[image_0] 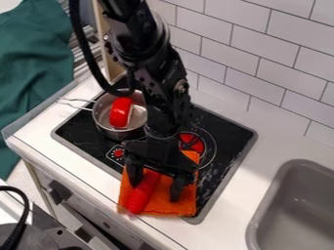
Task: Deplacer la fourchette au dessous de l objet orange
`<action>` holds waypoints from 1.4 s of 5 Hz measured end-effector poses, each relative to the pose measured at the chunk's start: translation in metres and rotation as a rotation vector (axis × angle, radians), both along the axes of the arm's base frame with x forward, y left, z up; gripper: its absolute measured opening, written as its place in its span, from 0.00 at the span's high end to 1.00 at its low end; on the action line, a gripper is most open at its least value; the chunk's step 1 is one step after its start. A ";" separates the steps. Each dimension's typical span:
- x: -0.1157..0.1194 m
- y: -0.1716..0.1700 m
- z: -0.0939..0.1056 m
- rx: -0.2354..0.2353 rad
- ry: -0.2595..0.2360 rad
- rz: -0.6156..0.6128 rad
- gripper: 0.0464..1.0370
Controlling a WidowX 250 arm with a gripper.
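The black gripper (155,192) hangs over the orange cloth (179,207) at the front of the stove, its two fingers spread apart. A long red object (140,195) lies slanted on the cloth, between the fingers and closer to the left one; its upper end is partly hidden by the gripper. Its lower end extends to the cloth's front edge. Nothing is clearly recognizable as a fork, and I cannot tell whether anything lies under the cloth.
A metal pot (104,114) with a red item (120,112) inside stands on the stove's left part (75,129), its handle pointing left. A grey sink (293,195) is at the right. The tiled wall (261,68) rises behind the counter.
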State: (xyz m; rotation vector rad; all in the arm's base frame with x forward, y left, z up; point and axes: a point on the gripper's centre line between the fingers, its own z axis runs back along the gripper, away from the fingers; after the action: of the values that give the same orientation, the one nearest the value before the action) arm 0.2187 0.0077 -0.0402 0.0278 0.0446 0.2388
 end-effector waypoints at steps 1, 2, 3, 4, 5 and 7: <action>0.000 0.000 0.003 -0.007 -0.009 -0.003 0.07; 0.000 0.005 0.007 -0.005 -0.024 0.002 0.36; 0.000 0.006 0.007 -0.012 -0.023 0.008 0.44; 0.000 0.007 0.007 -0.015 -0.021 0.010 0.64; -0.001 0.006 0.007 -0.017 -0.018 0.015 0.48; -0.001 0.011 0.006 -0.022 -0.013 0.032 0.39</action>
State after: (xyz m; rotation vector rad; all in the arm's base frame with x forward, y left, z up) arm 0.2175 0.0186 -0.0345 0.0034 0.0353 0.2704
